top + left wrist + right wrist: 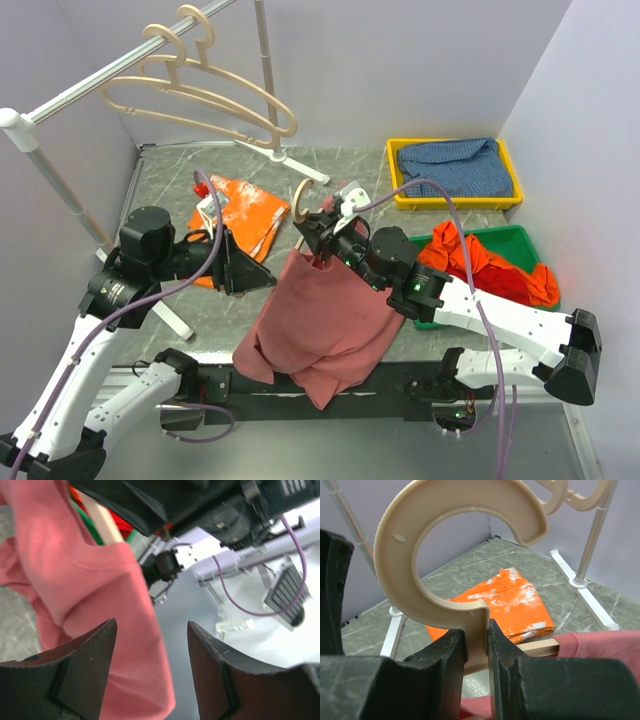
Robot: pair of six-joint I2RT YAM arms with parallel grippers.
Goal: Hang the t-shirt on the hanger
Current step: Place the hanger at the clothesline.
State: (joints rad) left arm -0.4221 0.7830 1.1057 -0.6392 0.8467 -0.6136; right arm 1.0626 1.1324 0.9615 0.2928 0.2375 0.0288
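Your right gripper (pixel 476 636) has its fingers pinched on the neck of the hanger (pixel 395 575), just under the hook, which curls up above them. The t-shirt (pixel 325 315) hangs below those fingers, with a bit of the hanger's arm showing at its collar. Your left gripper (pixel 152 645) has its fingers spread, and the shirt's edge lies just ahead of the gap. You cannot tell whether they touch it. An orange cloth (pixel 505 600) lies beyond the right fingers.
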